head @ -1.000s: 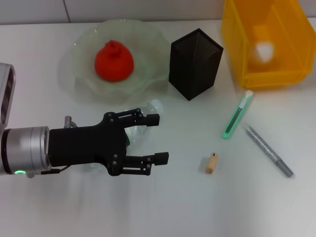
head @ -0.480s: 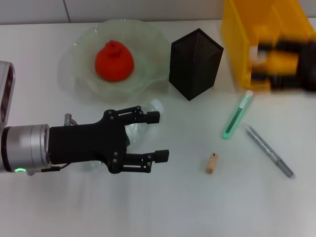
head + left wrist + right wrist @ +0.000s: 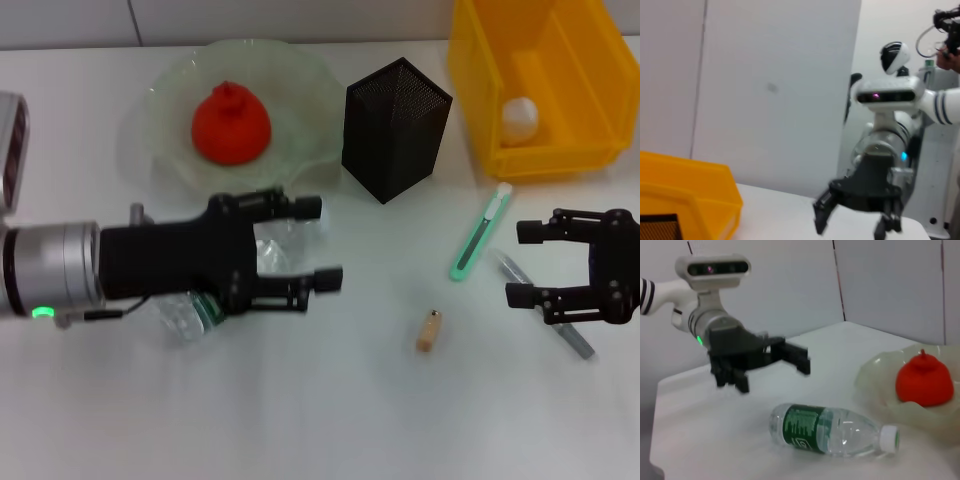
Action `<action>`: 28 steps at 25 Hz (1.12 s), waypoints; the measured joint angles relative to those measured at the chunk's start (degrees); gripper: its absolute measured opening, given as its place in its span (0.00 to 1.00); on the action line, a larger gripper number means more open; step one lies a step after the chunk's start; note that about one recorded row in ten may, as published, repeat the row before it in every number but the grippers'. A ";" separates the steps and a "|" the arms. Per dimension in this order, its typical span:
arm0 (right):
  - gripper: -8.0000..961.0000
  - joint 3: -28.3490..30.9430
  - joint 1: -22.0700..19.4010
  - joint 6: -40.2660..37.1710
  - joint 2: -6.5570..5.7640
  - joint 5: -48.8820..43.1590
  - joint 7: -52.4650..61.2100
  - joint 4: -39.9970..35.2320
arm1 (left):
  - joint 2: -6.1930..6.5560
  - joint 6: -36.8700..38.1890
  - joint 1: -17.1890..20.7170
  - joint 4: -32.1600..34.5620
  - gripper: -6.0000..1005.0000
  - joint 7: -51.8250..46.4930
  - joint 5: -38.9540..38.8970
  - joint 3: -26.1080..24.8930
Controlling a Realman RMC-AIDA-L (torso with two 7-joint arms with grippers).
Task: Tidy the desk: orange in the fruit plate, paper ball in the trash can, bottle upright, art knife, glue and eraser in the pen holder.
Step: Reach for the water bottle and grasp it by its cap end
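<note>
Two black grippers work over a white desk (image 3: pixel 330 420), seen from above. At the far left, the left arm reaches in from the side, and the left gripper (image 3: pixel 322 242) hovers above the bottle (image 3: pixel 285 240), its jaws spread wide with one finger on each side of the bottle's upper part; no contact can be made out. The bottle lies on its side on the desk, clear plastic with a dark green label, its white cap pointing toward the fruit plate (image 3: pixel 160 110). In the right wrist view the same bottle (image 3: pixel 832 430) rests flat with the left gripper (image 3: pixel 770 367) held above and behind it. The fruit plate, a pale green dish with a ruffled rim, sits just beyond the bottle and holds the orange (image 3: pixel 231 122) at its middle. Right of the plate stands the pen holder (image 3: pixel 395 128), black mesh and upright. In front of it and farther right, the eraser (image 3: pixel 429 331), a small tan stub, lies alone on the desk. Next comes the art knife (image 3: pixel 481 233), green with a white tip, lying at a slant. Beyond it sits the trash can (image 3: pixel 480 90), bright yellow, with the paper ball (image 3: pixel 521 118) inside. At the far right, the right gripper (image 3: pixel 520 263) hangs with jaws spread wide over a long grey stick (image 3: pixel 578 343), just beside the art knife.
</note>
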 joint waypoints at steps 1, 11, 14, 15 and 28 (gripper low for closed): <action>0.86 0.01 -0.06 0.23 0.03 -0.18 -0.01 -0.05 | -0.12 -0.23 -0.49 1.21 0.84 -2.37 0.05 -0.71; 0.86 -0.05 0.18 1.58 0.01 -2.15 0.07 -0.91 | 1.25 -2.06 -7.54 17.89 0.84 -35.17 4.66 -2.20; 0.86 -0.05 0.27 1.59 -0.07 -2.39 0.20 -0.93 | 1.63 -3.24 -9.19 22.96 0.84 -43.63 9.49 -2.23; 0.86 -0.01 0.26 1.65 -0.11 -2.45 0.23 -0.94 | 1.69 -3.47 -9.96 25.28 0.84 -46.89 12.46 -2.24; 0.86 0.04 0.30 2.76 -0.26 -2.60 0.39 -0.87 | -1.45 -0.57 -22.84 33.26 0.84 -69.19 49.18 -1.21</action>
